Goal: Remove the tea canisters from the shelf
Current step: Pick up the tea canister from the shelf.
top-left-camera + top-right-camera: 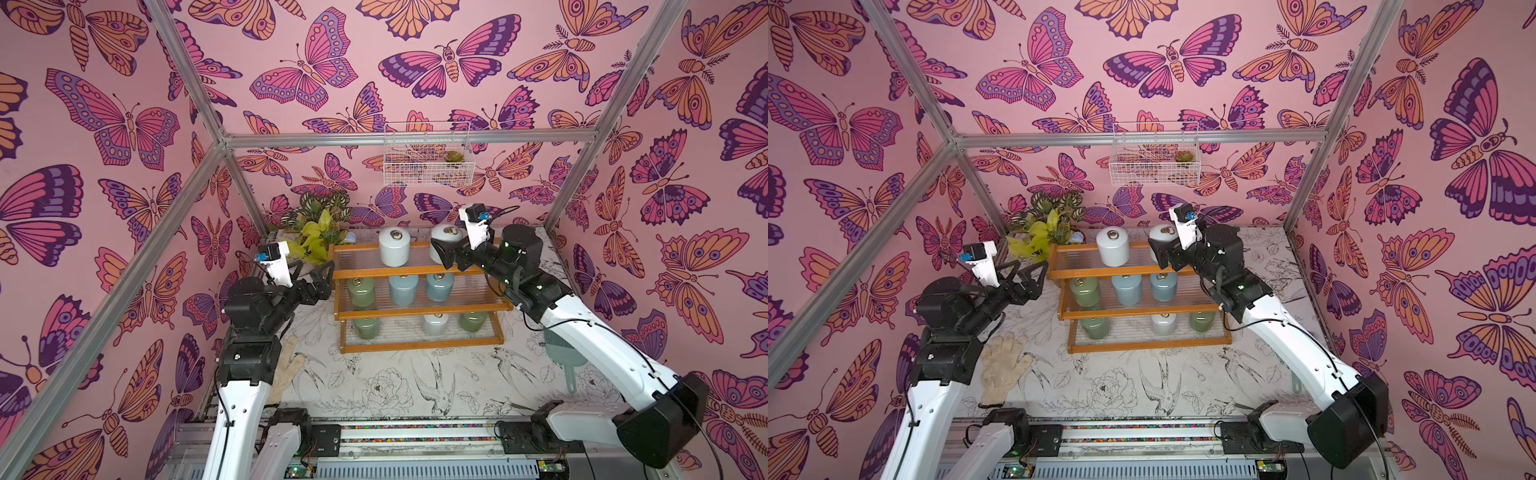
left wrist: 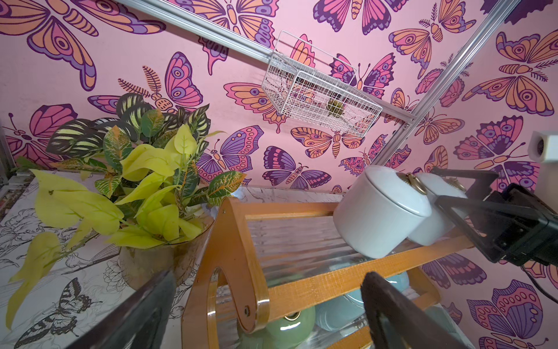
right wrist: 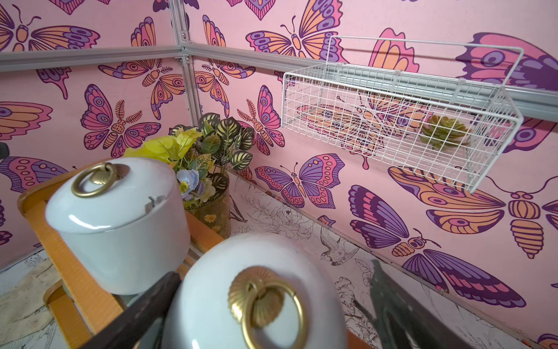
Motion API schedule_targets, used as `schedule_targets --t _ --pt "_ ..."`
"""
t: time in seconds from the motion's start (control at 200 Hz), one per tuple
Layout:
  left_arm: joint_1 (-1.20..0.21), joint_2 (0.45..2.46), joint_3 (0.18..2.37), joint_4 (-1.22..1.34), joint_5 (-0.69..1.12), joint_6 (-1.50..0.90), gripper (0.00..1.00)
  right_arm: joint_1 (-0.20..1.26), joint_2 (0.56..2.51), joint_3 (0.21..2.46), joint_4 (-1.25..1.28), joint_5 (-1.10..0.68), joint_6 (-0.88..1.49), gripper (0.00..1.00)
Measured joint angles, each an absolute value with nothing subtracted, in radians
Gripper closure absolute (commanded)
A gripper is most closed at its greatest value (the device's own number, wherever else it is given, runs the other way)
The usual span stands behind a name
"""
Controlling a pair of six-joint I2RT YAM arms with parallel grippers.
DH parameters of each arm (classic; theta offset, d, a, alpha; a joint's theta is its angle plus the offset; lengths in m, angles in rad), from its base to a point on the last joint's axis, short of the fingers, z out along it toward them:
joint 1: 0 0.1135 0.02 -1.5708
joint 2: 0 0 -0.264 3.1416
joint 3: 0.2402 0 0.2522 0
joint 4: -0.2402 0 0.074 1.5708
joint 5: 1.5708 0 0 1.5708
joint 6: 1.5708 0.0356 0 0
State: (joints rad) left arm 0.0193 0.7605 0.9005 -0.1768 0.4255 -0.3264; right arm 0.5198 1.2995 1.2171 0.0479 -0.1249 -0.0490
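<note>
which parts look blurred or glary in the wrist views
Right wrist view: the nearer white canister and the right gripper are out of focus, the farther white canister shows glare streaks; left wrist view: the left gripper is blurred, the shelf sharp.

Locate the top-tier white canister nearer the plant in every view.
In a top view: the white canister stands mid-picture on the shelf, top tier.
In a top view: same tier, slightly left of centre.
Left wrist: it partly hides the second white canister.
Right wrist: it stands beyond the second one, before the plant.
Shared landmark: the white wire basket.
</note>
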Motion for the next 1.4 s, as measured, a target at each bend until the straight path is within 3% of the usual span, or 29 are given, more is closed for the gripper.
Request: schedule_targets --t 0.26,0.466,0.616,0.751,1.397 --pt "0.019 0.761 0.899 -0.181 0.427 -0.327 0.01 0.520 1.332 1.217 0.062 -0.125 -0.030 0.01" --pt "0.019 0.761 0.892 -0.183 0.427 -0.327 0.01 0.525 1.338 1.216 0.064 -0.128 -0.024 0.26" --pt "0.019 0.761 0.887 -0.187 0.426 -0.326 0.01 0.525 1.336 1.209 0.077 -0.129 -0.019 0.57" --pt "0.019 0.761 0.886 -0.188 0.426 -0.326 0.01 0.525 1.335 1.203 0.088 -0.131 -0.023 0.72" --pt "0.019 0.765 0.880 -0.188 0.414 -0.324 0.01 0.524 1.313 1.227 0.057 -0.253 -0.049 0.81"
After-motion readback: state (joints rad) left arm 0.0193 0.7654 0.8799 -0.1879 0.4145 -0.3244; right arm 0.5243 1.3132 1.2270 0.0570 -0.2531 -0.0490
